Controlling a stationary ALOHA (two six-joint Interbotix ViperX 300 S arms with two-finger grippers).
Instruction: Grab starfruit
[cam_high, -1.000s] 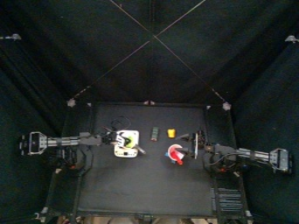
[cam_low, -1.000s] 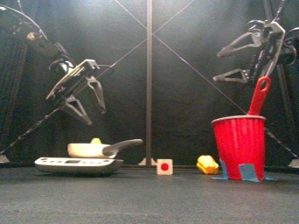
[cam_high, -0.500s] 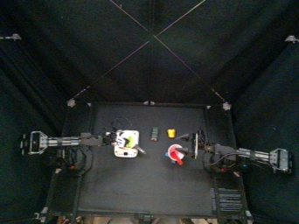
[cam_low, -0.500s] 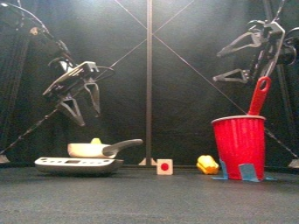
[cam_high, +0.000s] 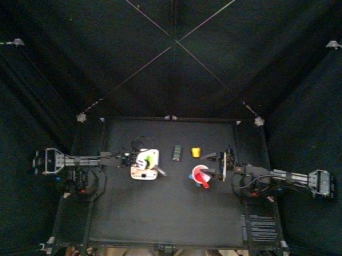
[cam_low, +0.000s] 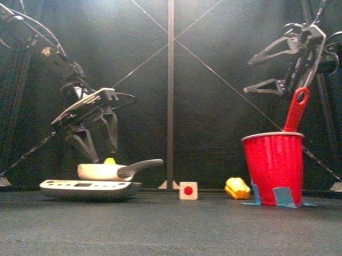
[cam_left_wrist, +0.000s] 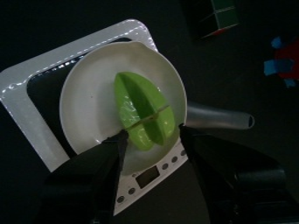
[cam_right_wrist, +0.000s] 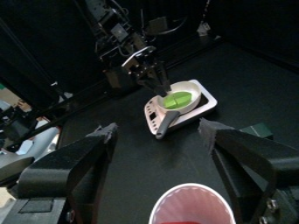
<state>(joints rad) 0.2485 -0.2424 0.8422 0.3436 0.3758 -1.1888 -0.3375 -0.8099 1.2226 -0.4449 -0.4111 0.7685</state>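
The green starfruit (cam_left_wrist: 146, 112) lies in a white pan (cam_left_wrist: 87, 105) on the portable hot plate at the desk's (cam_low: 171, 225) left, directly beneath the wide-apart left end effector (cam_low: 88, 128), while the right end effector (cam_low: 277, 62), also apart, hangs high above the red cup (cam_low: 277, 167).

Black curtains (cam_high: 80, 60) closed in the pen at the back and sides, hanging in soft folds. Thin poles (cam_low: 170, 90) rose behind the table, and slanted cords (cam_high: 174, 40) crossed above it. The small black table (cam_high: 160, 215) had a dull, bare front part. Past the curtains, the right wrist view showed a dim room with cluttered equipment (cam_right_wrist: 24, 122).
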